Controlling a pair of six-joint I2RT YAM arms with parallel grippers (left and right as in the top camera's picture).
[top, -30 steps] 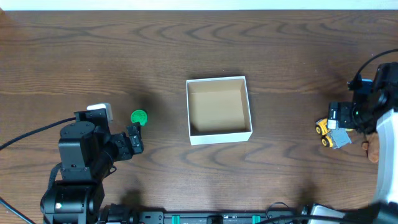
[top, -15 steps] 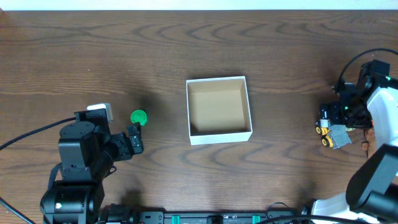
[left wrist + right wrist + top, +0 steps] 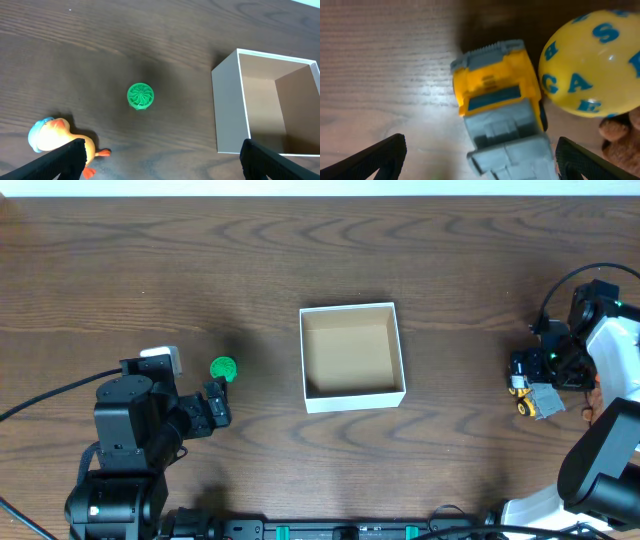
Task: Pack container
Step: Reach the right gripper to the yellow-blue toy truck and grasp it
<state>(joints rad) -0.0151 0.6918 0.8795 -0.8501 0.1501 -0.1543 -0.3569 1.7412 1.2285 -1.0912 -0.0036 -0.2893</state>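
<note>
The container (image 3: 352, 357) sits mid-counter (image 3: 200, 260). Left fingers (image 3: 65, 157) spread wide, one covering part of a duck (image 3: 55, 135) at 7 o'clock. Right fingers (image 3: 375, 157) gape around a truck (image 3: 500, 110); the lettered ball (image 3: 590, 60) at its 2 o'clock is cropped.

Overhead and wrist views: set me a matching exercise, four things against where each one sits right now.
Things:
1. container
2. green round toy
3. yellow truck
4. duck toy

Places:
A. next to a lettered yellow ball
B. middle of the overhead view, nothing inside
C. on its own, left of the container
D. lower left corner of the left wrist view

Pairs: 1-B, 2-C, 3-A, 4-D
</note>
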